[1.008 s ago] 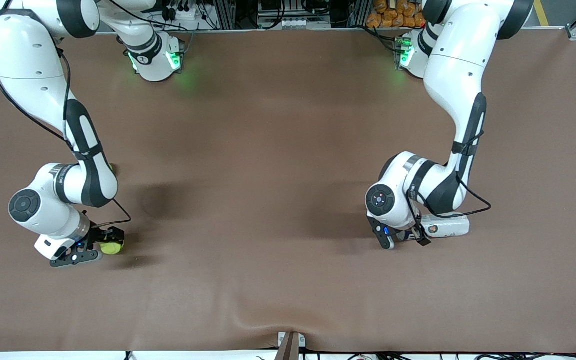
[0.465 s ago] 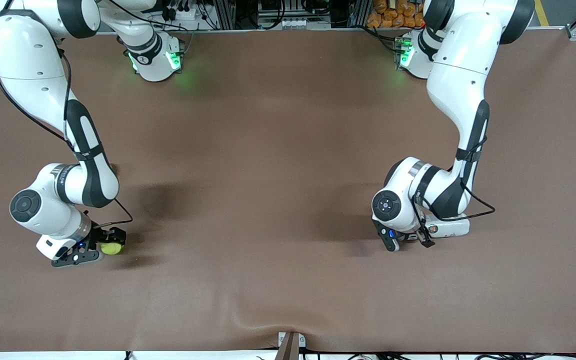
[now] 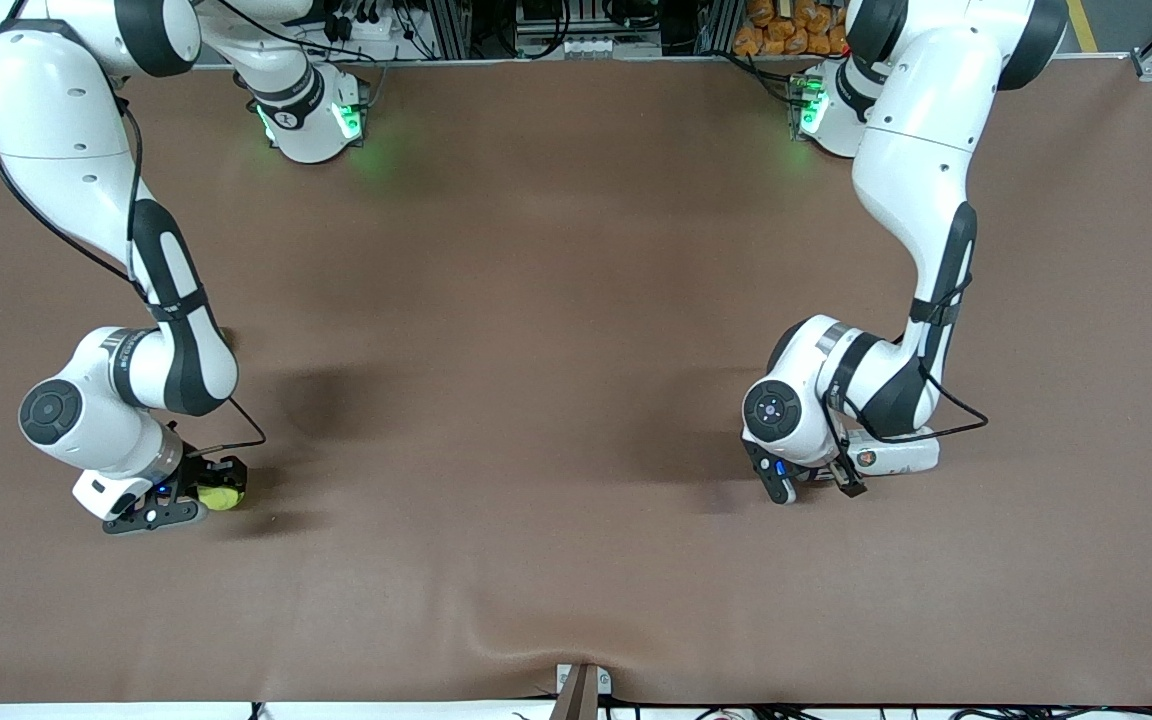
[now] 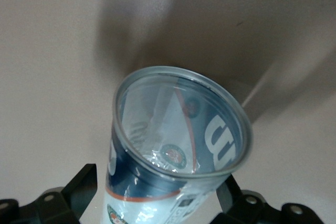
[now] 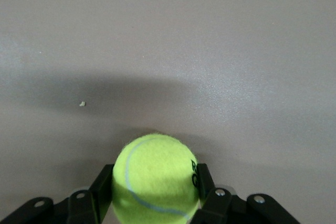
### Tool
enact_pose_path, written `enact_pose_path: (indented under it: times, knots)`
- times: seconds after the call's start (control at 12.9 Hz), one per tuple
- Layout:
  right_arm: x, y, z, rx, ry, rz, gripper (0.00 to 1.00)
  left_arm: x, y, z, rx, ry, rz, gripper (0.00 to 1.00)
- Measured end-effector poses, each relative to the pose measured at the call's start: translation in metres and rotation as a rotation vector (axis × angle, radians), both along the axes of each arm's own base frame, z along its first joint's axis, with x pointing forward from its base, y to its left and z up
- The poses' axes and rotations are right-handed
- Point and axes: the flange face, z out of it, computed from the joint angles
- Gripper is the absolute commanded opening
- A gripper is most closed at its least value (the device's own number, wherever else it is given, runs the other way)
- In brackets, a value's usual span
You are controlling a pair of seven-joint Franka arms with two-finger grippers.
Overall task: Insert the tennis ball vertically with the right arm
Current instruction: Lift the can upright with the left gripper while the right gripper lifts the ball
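Right hand (image 3: 208, 494) clamped on tennis ball (image 5: 155, 178), left hand (image 3: 814, 478) open around clear ball tube (image 4: 173, 145), tube interior ball-free

My right gripper (image 3: 204, 494) sits low at the right arm's end of the table (image 3: 556, 300), toward the edge nearest the front camera. The tennis ball (image 3: 220, 496) is between my fingers (image 5: 100, 192) there, one finger pressed to each side of it.

My left gripper (image 3: 816, 478) is down at the left arm's end of the table, about as near that same edge. The can (image 3: 891, 457) lies on its side on the table there, between my fingers (image 4: 79, 184), with its body running out toward the left arm's end edge. The ball and the can are well apart, with the middle of the table between them.
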Motion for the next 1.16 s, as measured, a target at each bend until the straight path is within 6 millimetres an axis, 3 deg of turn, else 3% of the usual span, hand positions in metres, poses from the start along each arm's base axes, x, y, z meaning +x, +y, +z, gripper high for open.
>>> enact_pose_path:
  times: [0.31,0.47,0.7,1.01,1.16]
  knots:
    - [0.009,0.006,0.03,0.022,0.044,-0.024,0.05,0.001,-0.001,-0.001,-0.005,-0.005,-0.004,0.99]
    - [0.012,0.009,0.045,0.03,0.048,-0.042,0.05,0.001,-0.001,-0.001,-0.006,-0.004,-0.006,0.87]
    - [0.013,0.011,0.047,0.032,0.048,-0.051,0.03,0.002,-0.002,0.001,-0.008,-0.004,-0.015,0.73]
    - [0.015,0.013,0.051,0.034,0.043,-0.049,0.03,0.003,-0.006,0.005,-0.012,-0.007,-0.03,0.71]
    - [0.014,0.023,0.069,0.042,0.053,-0.044,0.03,0.004,-0.008,0.007,-0.014,-0.012,-0.032,0.72]
